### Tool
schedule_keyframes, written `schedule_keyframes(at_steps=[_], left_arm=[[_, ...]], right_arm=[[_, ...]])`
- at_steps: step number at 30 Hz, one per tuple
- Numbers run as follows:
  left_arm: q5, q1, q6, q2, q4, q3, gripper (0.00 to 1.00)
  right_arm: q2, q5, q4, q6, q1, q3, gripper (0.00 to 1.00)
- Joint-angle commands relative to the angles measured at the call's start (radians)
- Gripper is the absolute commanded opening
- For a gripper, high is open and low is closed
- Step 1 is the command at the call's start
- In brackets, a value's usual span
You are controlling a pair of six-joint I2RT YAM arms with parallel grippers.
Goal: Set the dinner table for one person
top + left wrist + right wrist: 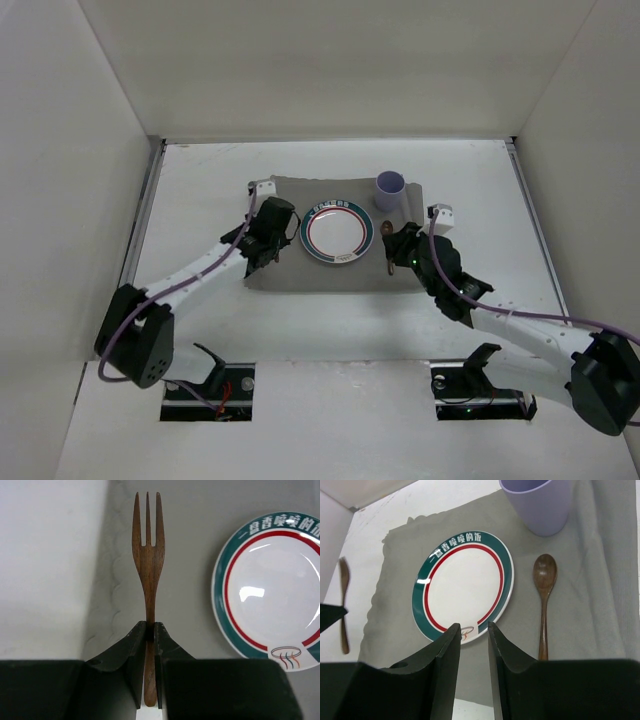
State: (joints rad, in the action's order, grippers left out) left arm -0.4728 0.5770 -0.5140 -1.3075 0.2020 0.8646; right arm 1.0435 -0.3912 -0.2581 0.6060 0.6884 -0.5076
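Left tool (150, 630) grips wooden fork (148, 555), right tool (474, 630) slightly parted, empty; dinner table (205, 190) matte white.

I'm counting one plate (337, 235), one purple cup (390, 187), one wooden fork (148, 555), one wooden spoon (544, 595), and one grey mat (320, 276).

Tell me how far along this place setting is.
Done: the round white plate with green and red rim rings lies on the grey cloth mat. The lavender cup stands at its far right, and the brown wooden spoon lies right of the plate. In hand: the left gripper is shut on the brown wooden fork, left of the plate. The right gripper is open and empty. Left: lay the fork down and release it.
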Motion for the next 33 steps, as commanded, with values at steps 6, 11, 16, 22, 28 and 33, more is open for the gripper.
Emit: schedule_keyframes(at_steps=[6,11,16,22,28,33], left_arm=[[0.048,0.016,0.224,-0.208,-0.018,0.097,0.08],[0.031,0.028,0.279,-0.285,-0.006,0.120,0.08],[0.034,0.027,0.282,-0.331,-0.015,0.139,0.08],[0.014,0.005,0.284,-0.391,-0.032,0.137,0.08],[0.008,0.001,0.281,-0.404,-0.042,0.131,0.10],[-0.010,0.002,0.275,-0.380,-0.062,0.108,0.16]], right_arm=[[-0.034,-0.020,-0.069,0.006,-0.007,0.012,0.38],[-0.027,-0.020,-0.070,0.014,-0.013,0.012,0.39],[-0.028,-0.024,-0.069,0.012,-0.014,0.014,0.39],[-0.033,-0.047,-0.069,0.009,-0.022,0.020,0.40],[-0.014,-0.064,-0.073,0.006,-0.020,0.015,0.41],[-0.023,-0.060,-0.075,0.011,-0.020,0.020,0.42]])
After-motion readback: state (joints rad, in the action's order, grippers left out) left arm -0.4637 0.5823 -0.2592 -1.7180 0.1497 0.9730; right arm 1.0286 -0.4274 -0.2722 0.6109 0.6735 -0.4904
